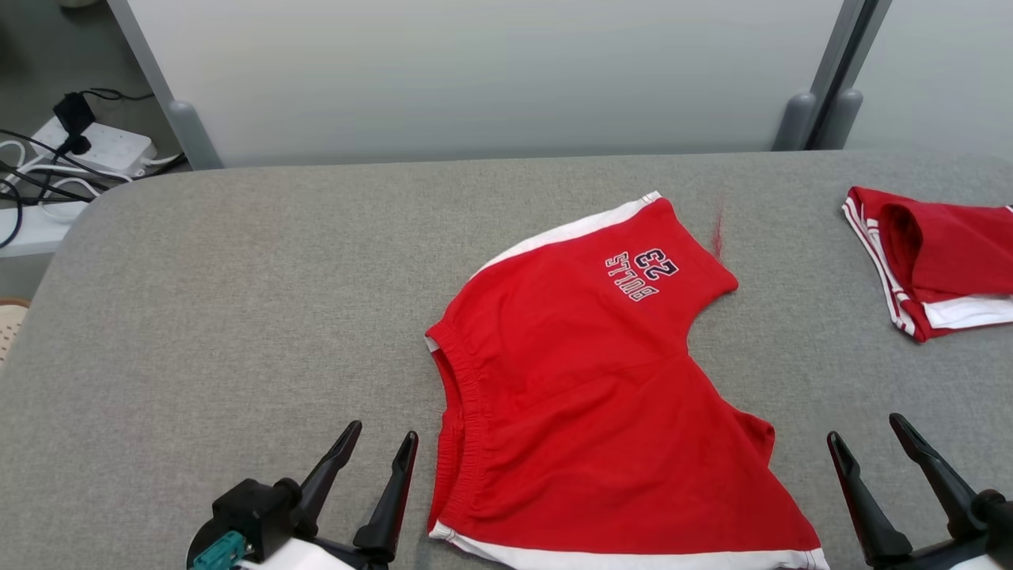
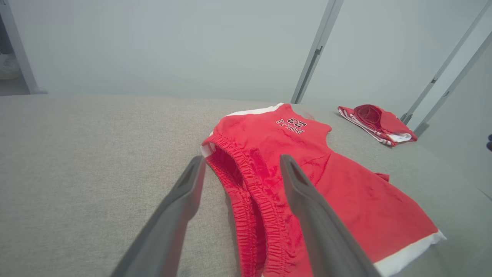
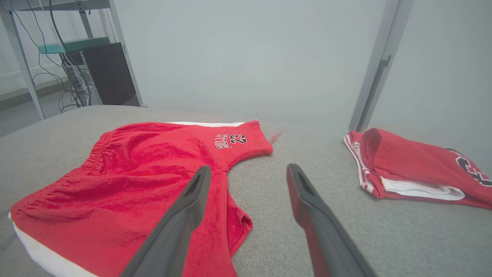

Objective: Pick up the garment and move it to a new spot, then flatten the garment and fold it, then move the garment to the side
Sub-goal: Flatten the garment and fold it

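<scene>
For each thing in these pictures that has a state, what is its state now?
Red shorts: spread out on the grey table, unfolded, slightly creased, not held.
Second red garment: folded over, lying at the table's right side.
Left tool: open, empty.
Right tool: open, empty.

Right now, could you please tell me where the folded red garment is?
The folded red garment lies at the head view's right edge on the table, apart from the red shorts at centre, beyond the right hand.

The shorts (image 1: 586, 380) lie flat on the desk (image 1: 237, 301), at its centre. A second garment (image 1: 942, 261) lies well apart, right and farther back.
</scene>
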Robot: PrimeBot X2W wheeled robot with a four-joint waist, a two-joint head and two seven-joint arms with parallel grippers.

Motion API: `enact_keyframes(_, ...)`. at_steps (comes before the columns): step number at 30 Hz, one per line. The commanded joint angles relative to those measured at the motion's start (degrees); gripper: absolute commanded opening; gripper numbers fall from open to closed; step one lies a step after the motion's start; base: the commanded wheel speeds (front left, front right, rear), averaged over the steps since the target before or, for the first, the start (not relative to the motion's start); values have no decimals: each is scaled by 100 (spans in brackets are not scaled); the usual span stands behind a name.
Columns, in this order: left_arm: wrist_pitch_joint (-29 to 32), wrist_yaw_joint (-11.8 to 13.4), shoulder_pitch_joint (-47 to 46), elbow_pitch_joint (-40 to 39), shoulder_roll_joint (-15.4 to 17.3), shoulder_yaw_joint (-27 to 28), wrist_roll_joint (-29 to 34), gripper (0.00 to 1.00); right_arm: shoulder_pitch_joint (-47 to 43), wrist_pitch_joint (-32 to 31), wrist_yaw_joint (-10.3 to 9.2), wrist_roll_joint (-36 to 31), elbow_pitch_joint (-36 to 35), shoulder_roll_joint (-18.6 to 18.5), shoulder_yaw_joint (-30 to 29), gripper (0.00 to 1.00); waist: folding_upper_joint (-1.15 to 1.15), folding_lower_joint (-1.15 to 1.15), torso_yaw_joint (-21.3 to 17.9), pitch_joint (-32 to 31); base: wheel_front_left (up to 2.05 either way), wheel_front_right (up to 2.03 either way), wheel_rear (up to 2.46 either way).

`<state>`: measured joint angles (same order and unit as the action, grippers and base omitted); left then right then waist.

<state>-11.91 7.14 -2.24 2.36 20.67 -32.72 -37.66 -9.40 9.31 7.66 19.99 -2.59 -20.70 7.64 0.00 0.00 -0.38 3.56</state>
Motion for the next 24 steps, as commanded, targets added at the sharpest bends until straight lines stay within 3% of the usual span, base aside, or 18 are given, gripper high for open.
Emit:
enact_keyframes(1, -94, 31, -66, -135, 22, 253, -63, 100, 191, 216, -17, -122, -56, -44, 4, 100, 0, 0, 42, -64, 0, 0, 0)
enact_keyframes(8, -293, -36, 119, -124, -250, 539, 123, 100, 271, 558, -17, -335, 171, 581, -105, 100, 0, 0, 91, -311, 0, 0, 0)
enact_keyframes(13, -306, -15, 360, -499, -612, 1273, 862, 100, 224, 566, -17, -342, -188, 952, -368, 100, 0, 0, 94, -403, 0, 0, 0)
enact_keyframes(19, -307, -218, 846, -595, -1077, 1844, 1624, 100, -59, 568, -17, -292, -289, 1169, -469, 100, 0, 0, 66, -541, 0, 0, 0)
enact_keyframes(24, -307, -428, 1116, -536, -1262, 2097, 1774, 100, -272, 568, -17, -204, -253, 1228, -491, 100, 0, 0, 54, -591, 0, 0, 0)
